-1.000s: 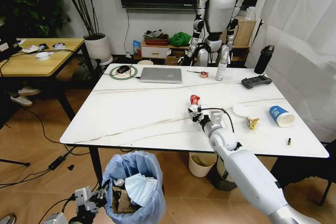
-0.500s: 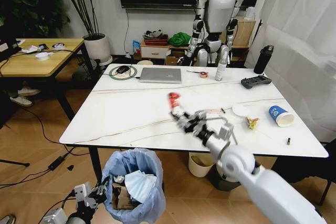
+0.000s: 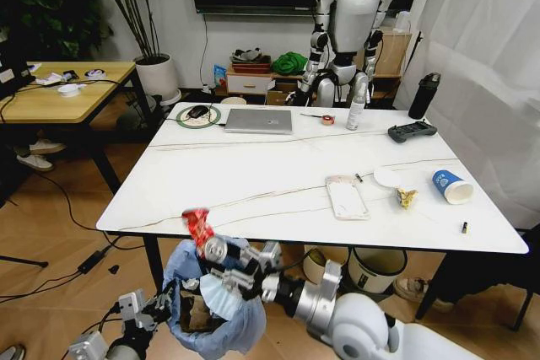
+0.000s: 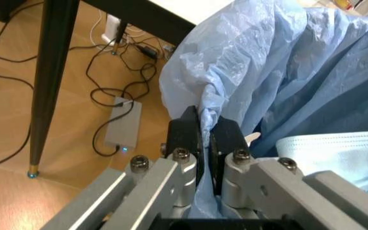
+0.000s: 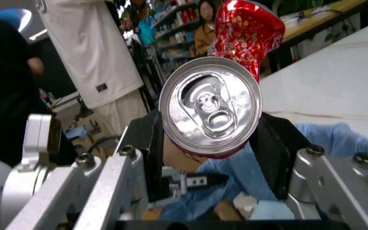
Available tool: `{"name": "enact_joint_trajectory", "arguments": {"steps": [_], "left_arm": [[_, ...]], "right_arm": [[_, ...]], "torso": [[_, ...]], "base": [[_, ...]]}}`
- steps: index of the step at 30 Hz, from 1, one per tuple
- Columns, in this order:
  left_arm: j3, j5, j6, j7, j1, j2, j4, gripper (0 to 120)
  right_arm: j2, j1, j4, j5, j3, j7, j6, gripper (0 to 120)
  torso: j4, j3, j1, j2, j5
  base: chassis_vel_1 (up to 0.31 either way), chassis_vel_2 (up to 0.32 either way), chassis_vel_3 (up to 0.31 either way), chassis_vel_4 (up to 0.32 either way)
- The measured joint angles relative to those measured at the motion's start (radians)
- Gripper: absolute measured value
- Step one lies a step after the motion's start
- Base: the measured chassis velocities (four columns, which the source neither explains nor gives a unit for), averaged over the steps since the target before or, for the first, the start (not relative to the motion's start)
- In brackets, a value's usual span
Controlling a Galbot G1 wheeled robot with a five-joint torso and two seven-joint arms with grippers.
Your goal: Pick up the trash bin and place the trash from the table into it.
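The trash bin [image 3: 221,314], lined with a crinkled light-blue bag [image 4: 267,72], stands off the front left corner of the white table [image 3: 245,179]. My left gripper [image 3: 160,303] [image 4: 203,141] is shut on the bag's rim. Just above the bin's opening, my right gripper [image 3: 221,260] [image 5: 211,153] is shut on a crumpled red can [image 3: 201,229] [image 5: 211,103] with a silver lid. A pale-blue face mask [image 3: 221,299] [image 4: 337,153] and brown cardboard lie inside the bin. On the table's right part are a clear packet [image 3: 348,197], a yellow wrapper [image 3: 407,198] and a blue-white cup [image 3: 451,185].
A laptop [image 3: 258,120], mouse, bottles and a black controller [image 3: 412,131] sit along the table's far side. A cream bucket [image 3: 317,269] and a grey bin [image 3: 380,269] stand under the table. The black table leg [image 3: 153,260] [image 4: 53,72] is just left of the bin. A wooden desk [image 3: 59,94] stands far left.
My right arm carried the red can from the table's middle leftward, then over the front edge to above the bin. The clear packet is now uncovered. The bin and left gripper stayed put.
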Motion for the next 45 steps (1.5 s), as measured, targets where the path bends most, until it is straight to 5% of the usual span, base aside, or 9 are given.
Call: {"name": "enact_joint_trajectory", "arguments": {"steps": [15, 18, 24, 40, 45], "left_arm": [[0.004, -0.005, 0.001, -0.001, -0.006, 0.006, 0.005, 0], [0.009, -0.006, 0.002, -0.001, -0.007, 0.009, 0.011, 0], [0.02, -0.004, 0.002, 0.0, -0.008, 0.006, 0.019, 0], [0.022, -0.015, 0.001, 0.003, -0.014, 0.025, 0.021, 0], [0.02, -0.023, 0.001, 0.003, -0.015, 0.032, 0.022, 0]], "right_arm": [[0.007, -0.153, -0.025, -0.13, 0.155, 0.021, 0.019, 87], [0.036, -0.156, -0.036, -0.154, 0.268, 0.11, -0.028, 99], [0.081, -0.138, -0.13, -0.248, 0.452, 0.281, -0.151, 100], [0.06, -0.146, -0.291, -0.393, 0.671, 0.196, -0.291, 98], [0.05, -0.138, -0.353, -0.404, 0.691, 0.163, -0.276, 80]], "torso": [[-0.0002, 0.0, 0.0, 0.0, 0.0], [-0.0002, 0.0, 0.0, 0.0, 0.0001], [-0.0001, 0.0, 0.0, 0.0, 0.0001], [-0.0002, 0.0, 0.0, 0.0, 0.0004], [-0.0002, 0.0, 0.0, 0.0, 0.0002]], "base": [[0.0, 0.0, 0.0, 0.0], [0.0, 0.0, 0.0, 0.0], [0.0, 0.0, 0.0, 0.0], [0.0, 0.0, 0.0, 0.0], [0.0, 0.0, 0.0, 0.0]]}}
